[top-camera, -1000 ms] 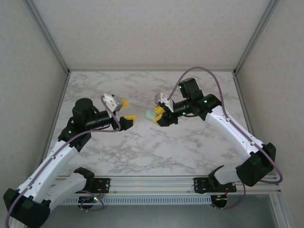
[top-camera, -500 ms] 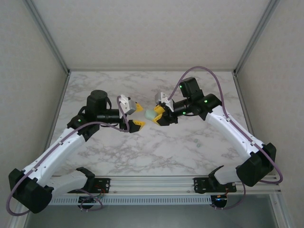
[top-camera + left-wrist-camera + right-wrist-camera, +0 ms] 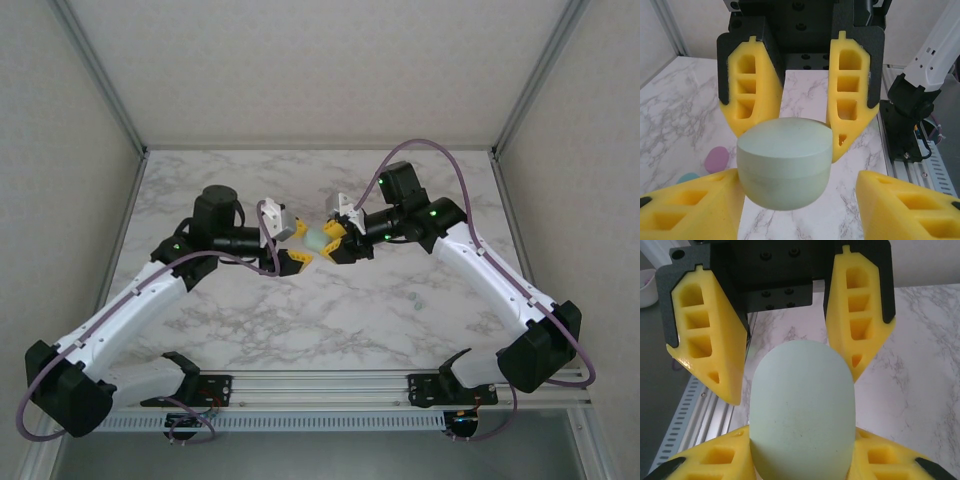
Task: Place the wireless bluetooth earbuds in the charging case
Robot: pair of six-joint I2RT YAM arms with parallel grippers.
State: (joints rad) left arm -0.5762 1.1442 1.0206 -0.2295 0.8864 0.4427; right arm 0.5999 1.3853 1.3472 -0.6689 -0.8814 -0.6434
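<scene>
One case [image 3: 785, 167]; two earbuds [image 3: 716, 159]

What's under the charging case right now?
Marble table, with a pink-purple earbud and a teal earbud off to one side; the case hides whatever lies directly below.

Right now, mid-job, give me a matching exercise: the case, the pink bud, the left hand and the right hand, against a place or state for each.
Things:
1. case
2. pink bud
3. left hand
4. right hand

Places or states:
A. shut on the case
B. lying on the table
C. pale green, between the two hands
D. open, one finger on each side of the case

Pairs: 1-C; 2-B; 3-D; 4-A
</scene>
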